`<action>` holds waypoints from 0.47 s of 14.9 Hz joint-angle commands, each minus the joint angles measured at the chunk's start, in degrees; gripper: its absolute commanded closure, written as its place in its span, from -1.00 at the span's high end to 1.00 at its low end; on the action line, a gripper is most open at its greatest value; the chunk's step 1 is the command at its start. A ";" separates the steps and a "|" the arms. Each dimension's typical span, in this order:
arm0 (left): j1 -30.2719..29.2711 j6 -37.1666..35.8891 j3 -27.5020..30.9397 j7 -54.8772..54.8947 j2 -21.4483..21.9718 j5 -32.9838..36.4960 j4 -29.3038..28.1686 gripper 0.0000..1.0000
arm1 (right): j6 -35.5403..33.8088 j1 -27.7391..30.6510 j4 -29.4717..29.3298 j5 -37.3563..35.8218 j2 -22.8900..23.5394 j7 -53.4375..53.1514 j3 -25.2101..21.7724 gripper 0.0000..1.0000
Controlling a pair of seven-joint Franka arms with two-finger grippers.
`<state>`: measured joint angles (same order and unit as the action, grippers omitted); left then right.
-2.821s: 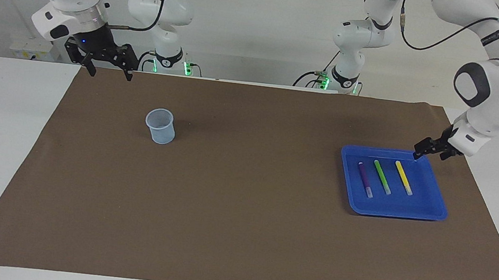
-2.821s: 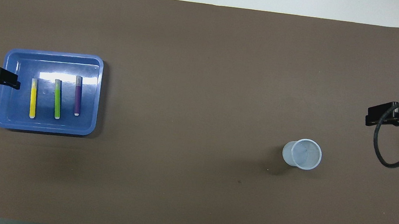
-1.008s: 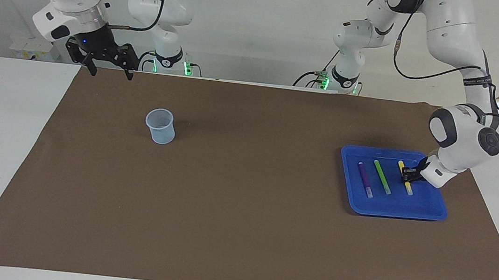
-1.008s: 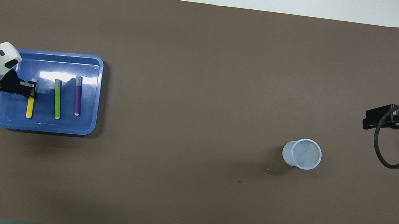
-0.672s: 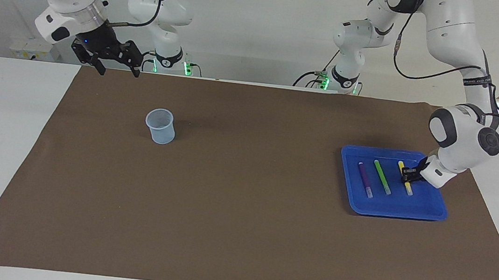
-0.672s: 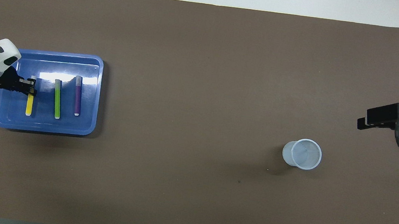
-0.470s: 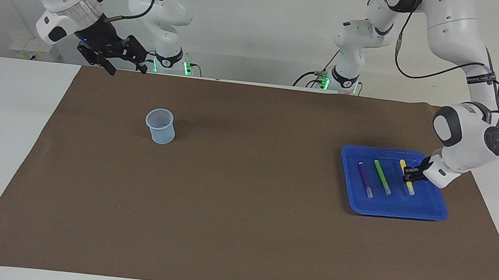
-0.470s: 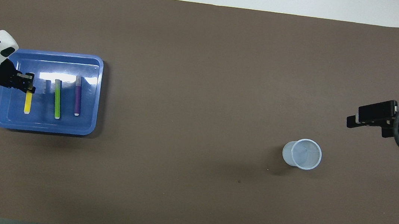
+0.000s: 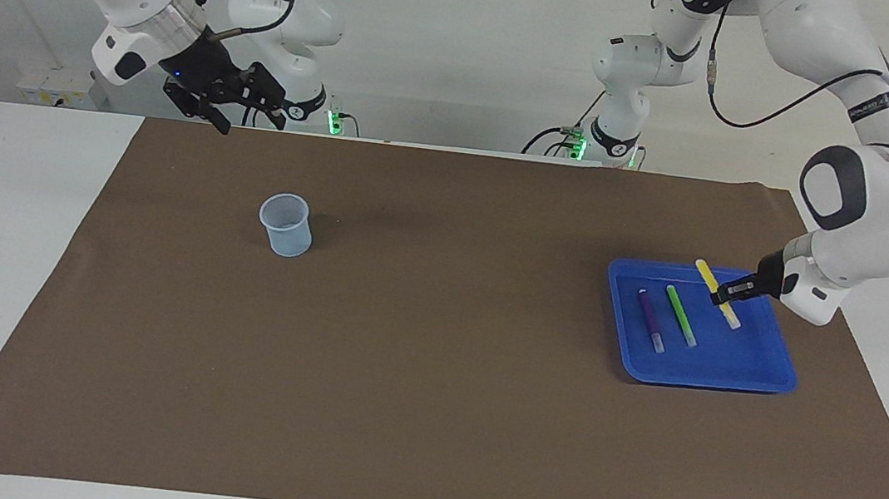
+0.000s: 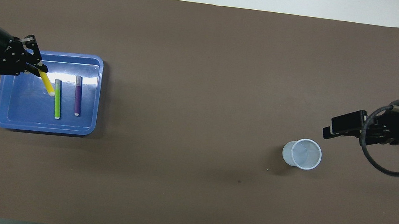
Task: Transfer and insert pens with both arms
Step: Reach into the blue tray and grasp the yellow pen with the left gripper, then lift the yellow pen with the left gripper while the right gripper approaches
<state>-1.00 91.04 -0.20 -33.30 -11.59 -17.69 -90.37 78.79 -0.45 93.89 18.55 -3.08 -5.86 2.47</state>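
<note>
My left gripper (image 9: 728, 290) is shut on the yellow pen (image 9: 731, 315) and holds it tilted, a little above the blue tray (image 9: 733, 362). In the overhead view the left gripper (image 10: 38, 67) holds the yellow pen (image 10: 47, 85) slanting over the tray (image 10: 22, 114). The green pen (image 9: 681, 316) and the purple pen (image 9: 650, 318) lie side by side in the tray; they also show in the overhead view, green (image 10: 57, 101) and purple (image 10: 78, 97). My right gripper (image 9: 251, 125) is open and empty, up in the air over the mat near the cup (image 9: 286, 223).
A pale translucent cup (image 10: 301, 153) stands upright on the brown mat (image 9: 429, 382) toward the right arm's end; the right gripper (image 10: 337, 129) hangs beside it in the overhead view. The tray sits toward the left arm's end. White tabletop borders the mat.
My left gripper came down into the tray, shut on the yellow pen and has lifted it, tilted. My right gripper has moved in over the mat toward the cup.
</note>
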 commanded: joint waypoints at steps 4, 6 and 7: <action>7.14 -3.41 0.11 -33.20 6.48 -15.23 -3.75 -1.00 | 1.26 -2.80 4.02 8.50 -2.98 0.07 0.35 1.00; 8.72 -2.97 0.11 -40.24 8.59 -22.26 -7.43 -1.00 | 2.15 -4.20 4.28 11.32 -3.07 -6.24 0.35 1.00; 10.47 -1.75 0.11 -42.36 10.17 -25.17 -10.24 -1.00 | 2.85 -4.20 4.98 13.08 -3.16 -8.53 0.35 1.00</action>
<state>7.21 87.74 -0.78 -70.84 -5.62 -37.88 -93.93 79.71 -4.73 96.27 28.29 -4.75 -10.52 2.78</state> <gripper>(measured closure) 0.833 0.000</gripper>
